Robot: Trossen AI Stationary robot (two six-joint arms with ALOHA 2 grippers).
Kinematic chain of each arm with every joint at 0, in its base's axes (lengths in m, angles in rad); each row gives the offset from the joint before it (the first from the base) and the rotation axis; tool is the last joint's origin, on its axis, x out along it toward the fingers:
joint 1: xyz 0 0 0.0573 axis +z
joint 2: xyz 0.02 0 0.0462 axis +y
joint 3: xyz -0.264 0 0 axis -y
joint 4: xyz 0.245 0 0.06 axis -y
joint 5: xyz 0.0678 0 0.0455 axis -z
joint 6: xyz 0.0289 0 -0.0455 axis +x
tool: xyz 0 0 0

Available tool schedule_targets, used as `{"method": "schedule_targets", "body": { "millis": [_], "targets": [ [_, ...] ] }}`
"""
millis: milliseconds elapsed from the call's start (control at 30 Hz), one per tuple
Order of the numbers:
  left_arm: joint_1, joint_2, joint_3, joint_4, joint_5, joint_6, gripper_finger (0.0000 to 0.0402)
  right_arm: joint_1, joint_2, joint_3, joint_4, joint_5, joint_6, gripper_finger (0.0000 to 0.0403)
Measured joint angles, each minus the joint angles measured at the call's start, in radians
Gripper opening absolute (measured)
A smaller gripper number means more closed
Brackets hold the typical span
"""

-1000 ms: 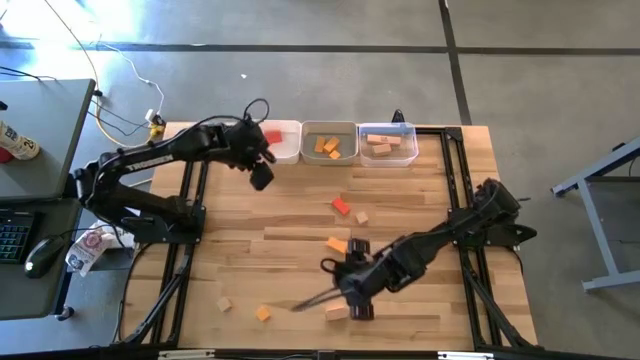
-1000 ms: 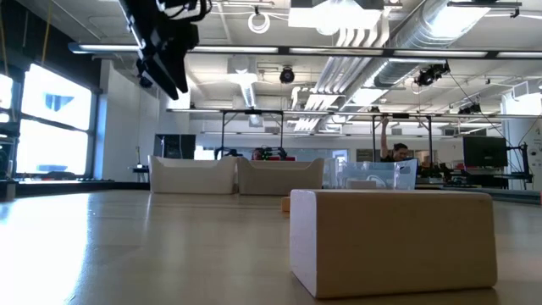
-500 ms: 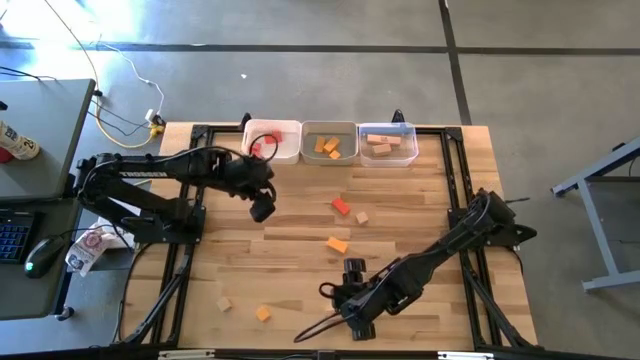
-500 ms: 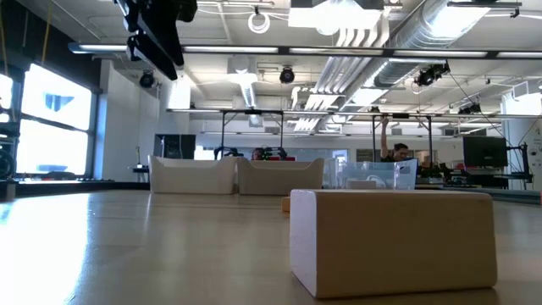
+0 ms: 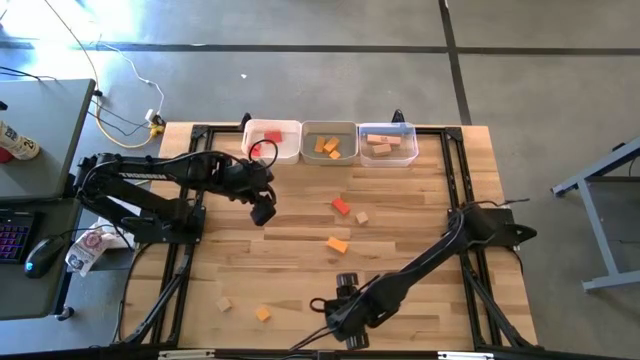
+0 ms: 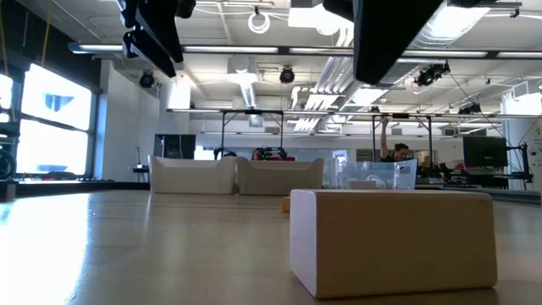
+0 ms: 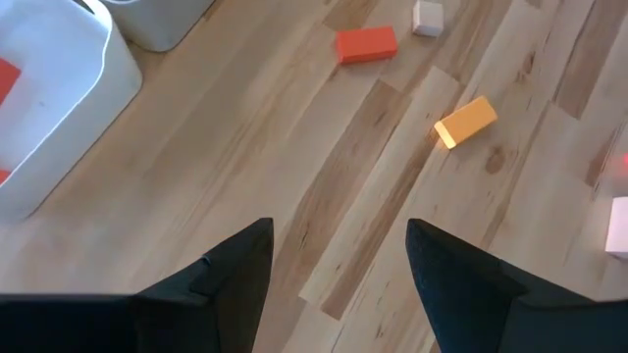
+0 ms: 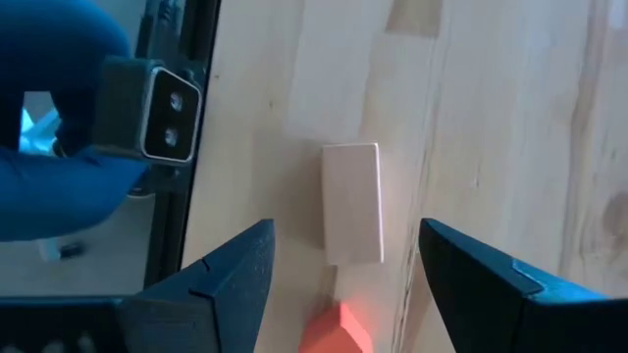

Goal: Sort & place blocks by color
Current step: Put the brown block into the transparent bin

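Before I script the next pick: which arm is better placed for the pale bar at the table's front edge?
Right. Its tool hangs open directly over the pale bar; the left tool is up near the bins.

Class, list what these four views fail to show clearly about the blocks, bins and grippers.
- Pale block under the right gripper: hidden by the arm in the high view.
- Red piece: cut off by the right wrist view's edge.
- Bins' contents: hidden by their walls in the low view.
- Left gripper: fingers too small in the high view.

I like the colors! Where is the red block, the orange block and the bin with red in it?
red block [image 7: 366, 44], left wrist view, top face.
orange block [image 7: 466, 121], left wrist view, top face.
bin with red [image 5: 286, 152], high view, front rim.
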Motion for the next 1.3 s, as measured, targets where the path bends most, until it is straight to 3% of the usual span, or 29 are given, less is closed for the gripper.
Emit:
{"method": "schedule_targets", "body": {
  "millis": [800, 1300],
  "targets": [
    [0.0, 0.0, 0.0, 0.0, 0.0, -0.004, 0.0219, -0.008, 0.121, 0.0, 0.05, 0.011, -0.02, 0.024],
    [0.0, 0.001, 0.0, 0.0, 0.001, -0.003, 0.0219, -0.008, 0.149, 0.001, 0.075, 0.023, -0.002, 0.0206]
  ]
}}
